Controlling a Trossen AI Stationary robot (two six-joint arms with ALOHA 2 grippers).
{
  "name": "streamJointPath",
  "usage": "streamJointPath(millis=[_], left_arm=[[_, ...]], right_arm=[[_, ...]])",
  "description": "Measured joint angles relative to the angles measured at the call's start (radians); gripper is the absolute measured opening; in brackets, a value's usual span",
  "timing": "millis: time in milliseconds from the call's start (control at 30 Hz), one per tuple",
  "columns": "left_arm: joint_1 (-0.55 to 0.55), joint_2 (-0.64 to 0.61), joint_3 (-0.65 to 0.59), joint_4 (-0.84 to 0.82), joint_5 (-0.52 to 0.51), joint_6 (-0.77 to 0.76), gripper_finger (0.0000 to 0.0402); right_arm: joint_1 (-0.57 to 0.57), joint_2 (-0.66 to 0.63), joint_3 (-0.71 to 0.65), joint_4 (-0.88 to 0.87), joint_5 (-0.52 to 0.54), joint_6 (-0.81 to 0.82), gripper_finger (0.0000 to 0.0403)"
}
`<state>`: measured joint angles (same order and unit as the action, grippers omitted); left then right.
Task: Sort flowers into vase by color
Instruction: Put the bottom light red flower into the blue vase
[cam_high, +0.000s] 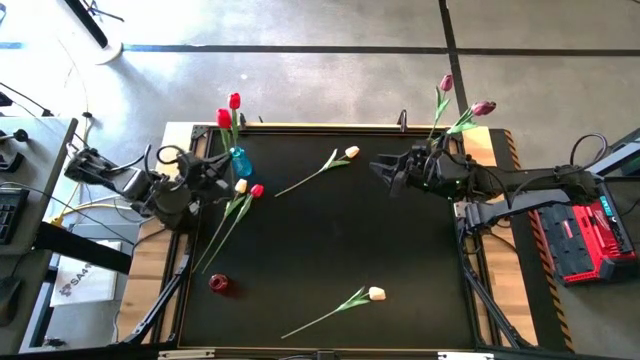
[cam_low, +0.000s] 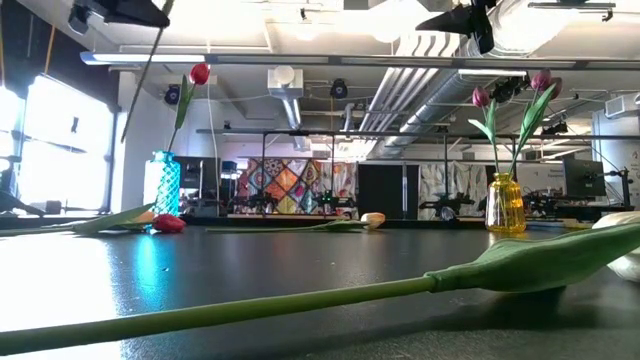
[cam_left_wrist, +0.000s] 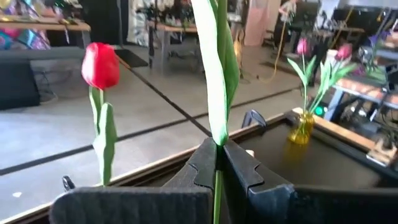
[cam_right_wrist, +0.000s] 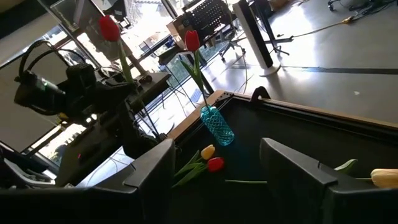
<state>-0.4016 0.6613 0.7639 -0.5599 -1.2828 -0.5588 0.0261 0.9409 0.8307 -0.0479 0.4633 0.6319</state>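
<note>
Black matting covers the table, where tulips lie scattered among three vases. At nine o'clock the left gripper is clamped together on the green stem of a red tulip, holding it upright close beside the blue vase, which stands near the ten o'clock corner with another red tulip already in it. Just beside the vase, toward the table's centre, a red tulip and a yellow tulip lie together on the mat, their stems running toward seven o'clock. A small red vase sits near the seven o'clock edge. Toward twelve o'clock a cream tulip lies flat; a second cream tulip rests near six o'clock. At two o'clock the right gripper hangs above the mat, its fingers spread apart and holding nothing. Behind it, at the one o'clock corner, the yellow vase holds two pink tulips.
</note>
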Motion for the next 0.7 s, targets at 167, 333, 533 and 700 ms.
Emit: streamJointPath(millis=[167,333,533,700], left_arm=[[0.106,0.015,0.000,0.150,0.163,0.154,0.0000],[0.199,0.030,0.000,0.334,0.311,0.373,0.0000],[0.320,0.005,0.000,0.397,0.457,0.501,0.0000],[0.465,-0.006,0.000,0.394,0.656,0.544,0.0000]], right_arm=[[0.000,0.000,0.000,0.000,-0.011,0.000,0.0224],[0.000,0.001,0.000,-0.002,-0.029,-0.009,0.0224],[0.000,0.005,0.000,-0.067,-0.027,-0.037,0.0224],[0.000,0.034,0.000,-0.113,-0.027,-0.037,0.0224]])
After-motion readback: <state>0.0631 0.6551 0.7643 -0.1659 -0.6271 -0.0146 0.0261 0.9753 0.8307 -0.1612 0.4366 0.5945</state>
